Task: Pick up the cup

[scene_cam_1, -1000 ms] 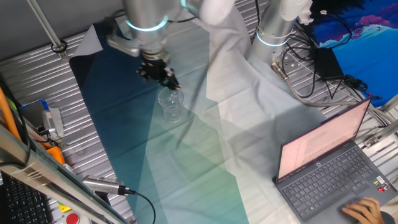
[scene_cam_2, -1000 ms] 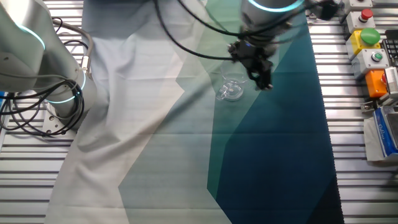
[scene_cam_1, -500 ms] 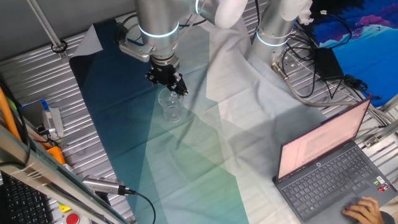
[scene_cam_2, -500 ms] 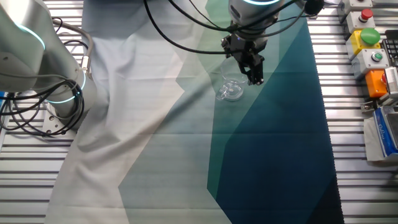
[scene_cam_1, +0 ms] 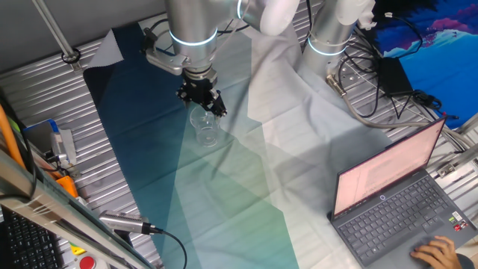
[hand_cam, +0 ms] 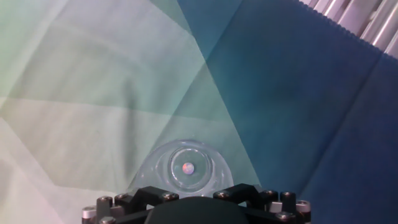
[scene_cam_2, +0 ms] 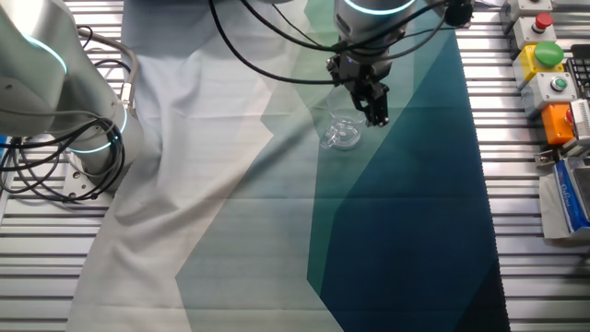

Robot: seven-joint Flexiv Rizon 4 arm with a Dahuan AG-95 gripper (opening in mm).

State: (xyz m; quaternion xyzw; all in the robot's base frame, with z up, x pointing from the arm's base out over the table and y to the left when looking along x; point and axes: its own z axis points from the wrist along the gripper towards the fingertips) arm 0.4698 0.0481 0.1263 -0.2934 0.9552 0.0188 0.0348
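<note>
The cup [scene_cam_1: 206,128] is small, clear and colourless and stands upright on the teal and green cloth [scene_cam_1: 149,142]. It also shows in the other fixed view [scene_cam_2: 343,135]. My gripper [scene_cam_1: 208,105] hangs just above the cup's rim and slightly behind it, fingers pointing down; it shows in the other fixed view [scene_cam_2: 376,112] too. In the hand view the cup [hand_cam: 188,167] is seen from above at the bottom centre, partly hidden by the gripper [hand_cam: 193,194]. The jaws stand apart on either side of it and hold nothing.
A second robot arm base [scene_cam_1: 328,33] stands at the back on the white cloth. An open laptop [scene_cam_1: 396,202] with a person's hand [scene_cam_1: 441,252] on it sits at the front right. Button boxes [scene_cam_2: 544,55] and cables [scene_cam_2: 55,148] line the table's edges.
The gripper has moved sideways from beside the cup to over it and lowered slightly. The cup has not moved.
</note>
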